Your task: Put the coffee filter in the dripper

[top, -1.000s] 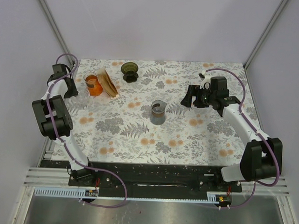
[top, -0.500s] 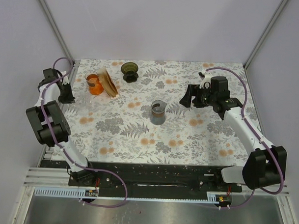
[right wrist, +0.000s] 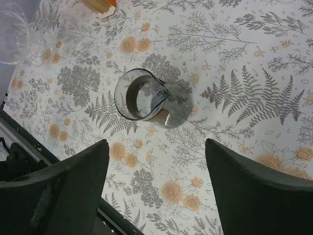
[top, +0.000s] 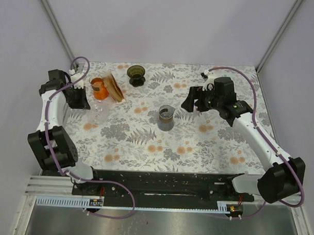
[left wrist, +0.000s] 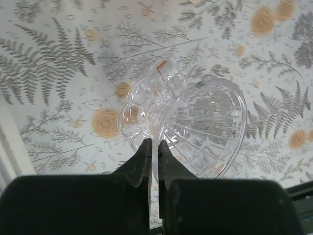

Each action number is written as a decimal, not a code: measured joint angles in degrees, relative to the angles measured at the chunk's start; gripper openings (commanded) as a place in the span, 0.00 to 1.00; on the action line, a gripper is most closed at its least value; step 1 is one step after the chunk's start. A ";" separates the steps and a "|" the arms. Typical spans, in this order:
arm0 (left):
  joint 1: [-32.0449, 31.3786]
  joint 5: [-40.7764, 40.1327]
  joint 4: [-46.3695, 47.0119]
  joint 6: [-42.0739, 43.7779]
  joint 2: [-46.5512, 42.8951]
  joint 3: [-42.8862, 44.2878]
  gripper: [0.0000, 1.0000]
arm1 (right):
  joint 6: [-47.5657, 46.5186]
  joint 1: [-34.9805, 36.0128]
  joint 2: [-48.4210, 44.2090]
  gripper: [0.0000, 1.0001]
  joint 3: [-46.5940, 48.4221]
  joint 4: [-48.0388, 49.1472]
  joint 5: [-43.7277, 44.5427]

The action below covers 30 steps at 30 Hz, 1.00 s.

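Observation:
The dripper, dark olive-green, stands at the back of the table. Brown paper coffee filters lean against an orange cup to its left. My left gripper is raised at the table's left side, just in front of the cup. In the left wrist view it is shut on the rim of a clear ribbed glass funnel held tilted in the air. My right gripper is open and empty, hovering right of a glass carafe. In the right wrist view the gripper is in front of the carafe.
The clear funnel shows faintly in the top view and at the upper left of the right wrist view. The table has a fern-and-flower cloth. The black base rail runs along the near edge.
My left gripper swung out left, then back right with the clear funnel. My right gripper moved left toward the carafe.

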 measured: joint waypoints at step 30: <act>-41.46 12.85 -12.22 -12.44 17.75 32.11 0.00 | 0.55 5.64 3.63 0.95 8.98 -6.38 5.01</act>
